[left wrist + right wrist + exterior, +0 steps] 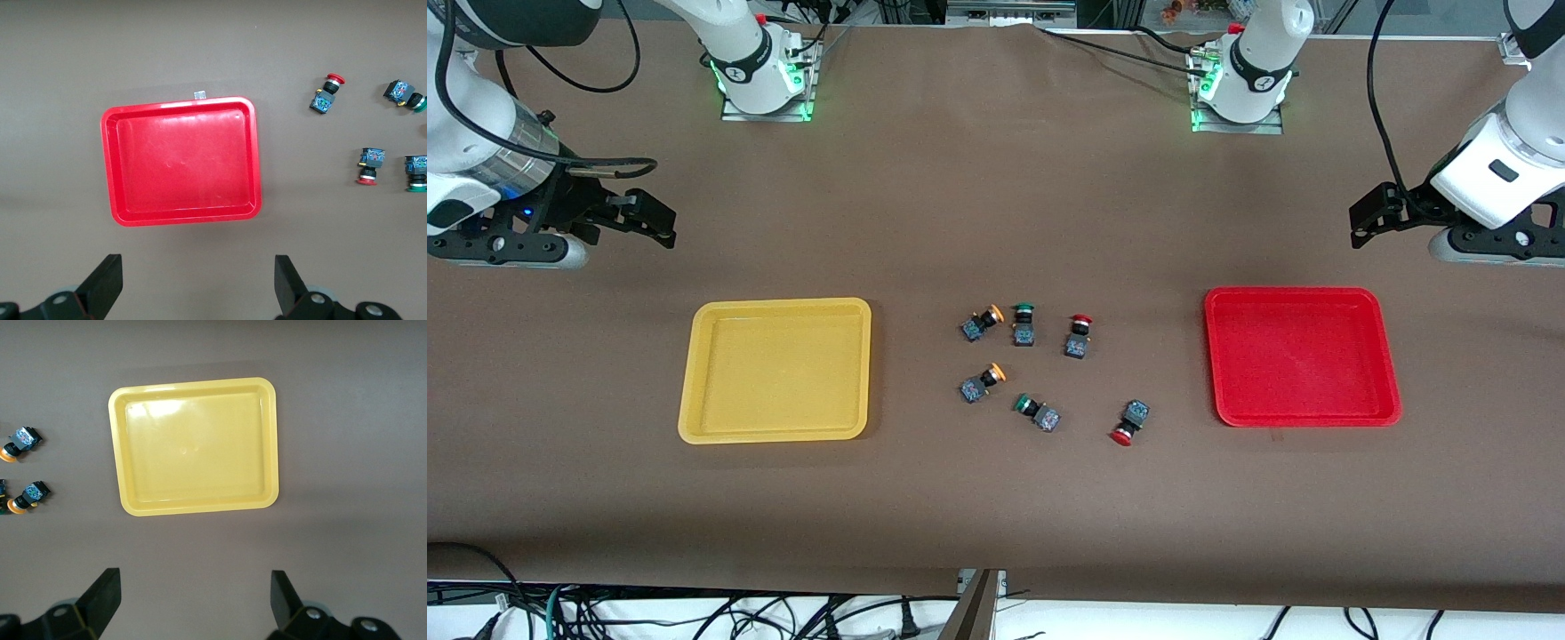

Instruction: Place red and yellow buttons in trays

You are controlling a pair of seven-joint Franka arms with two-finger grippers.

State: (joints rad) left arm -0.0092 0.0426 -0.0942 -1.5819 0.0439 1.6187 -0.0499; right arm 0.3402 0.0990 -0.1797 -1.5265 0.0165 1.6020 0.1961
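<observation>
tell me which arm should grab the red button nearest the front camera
Left, probably. The red button lies toward the red tray, on the side where the open left gripper hovers. The open right gripper waits past the yellow tray.

A brown table carries a yellow tray toward the right arm's end and a red tray toward the left arm's end. Six buttons, capped red, orange-yellow and green, lie scattered mid-table between them.
</observation>
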